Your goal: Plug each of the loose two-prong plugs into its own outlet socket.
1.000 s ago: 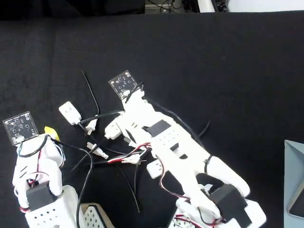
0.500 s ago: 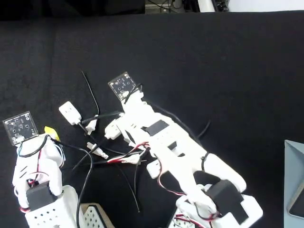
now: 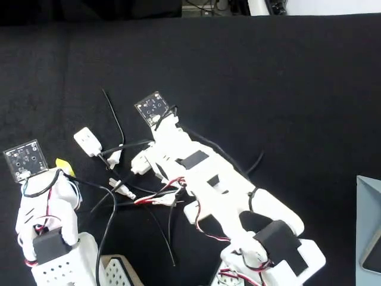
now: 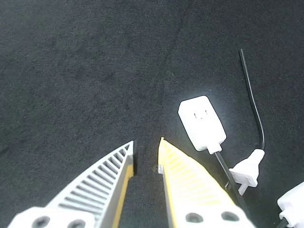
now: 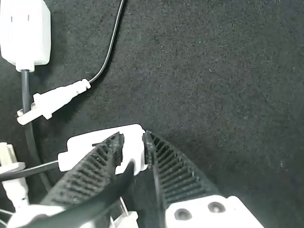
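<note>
High view, vs 1 s ago: right arm (image 3: pixel 208 179) has swung its shoulder end slightly toward the table's (image 3: pixel 286 89) left edge and covers more of the elbow socket (image 3: pixel 190 210). Its tip hasn't moved. Left arm (image 3: pixel 44 208), plugs and cords are unchanged.

Right gripper (image 5: pixel 132 137): jaws a narrow gap apart, with the end of the middle socket (image 5: pixel 85 142) between them. Can't confirm a pinch.

Left gripper (image 4: pixel 146 141): slightly parted, holding nothing, over bare cloth near the near-left corner. Far socket (image 4: pixel 202 123) lies just beside it and loose plug (image 4: pixel 247 171) is by that socket's cord, unplugged.

Second plug (image 3: pixel 122 189) lies in the cord tangle (image 3: pixel 149 199) between the arms, with black leads crossing it. Grey tray (image 3: pixel 369 226) sits at the right edge.
</note>
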### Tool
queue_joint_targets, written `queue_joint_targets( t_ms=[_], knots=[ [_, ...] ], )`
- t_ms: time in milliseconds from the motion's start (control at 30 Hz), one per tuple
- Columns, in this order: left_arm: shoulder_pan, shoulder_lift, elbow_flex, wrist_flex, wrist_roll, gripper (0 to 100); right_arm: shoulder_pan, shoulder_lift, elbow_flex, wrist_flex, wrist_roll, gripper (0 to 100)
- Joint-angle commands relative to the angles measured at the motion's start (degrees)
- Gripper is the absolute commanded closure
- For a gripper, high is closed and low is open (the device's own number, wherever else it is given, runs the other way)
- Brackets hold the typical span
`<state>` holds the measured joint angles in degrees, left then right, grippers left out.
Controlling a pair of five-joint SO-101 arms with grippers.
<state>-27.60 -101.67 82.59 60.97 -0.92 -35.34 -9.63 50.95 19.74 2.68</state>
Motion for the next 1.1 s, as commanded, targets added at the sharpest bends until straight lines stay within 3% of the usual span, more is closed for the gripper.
queue_joint_targets(
  t_ms=[0, 200, 900, 1067],
  knots=[
    [-0.22, -0.35, -0.31, 0.18, 0.09, 90, 0.44, -0.04, -2.68, 5.54, 0.35, 98.7],
    [-0.22, -0.35, -0.31, 0.09, 0.09, 90, 0.44, -0.04, -7.96, 12.92, 0.35, 98.7],
    [-0.22, -0.44, -0.31, -0.09, 0.09, 90, -0.62, -0.04, -11.12, 13.45, 0.18, 98.7],
    [-0.22, -0.44, -0.31, -0.18, 0.09, 90, -0.53, -0.04, -15.69, 21.10, 0.09, 98.7]
  ],
)
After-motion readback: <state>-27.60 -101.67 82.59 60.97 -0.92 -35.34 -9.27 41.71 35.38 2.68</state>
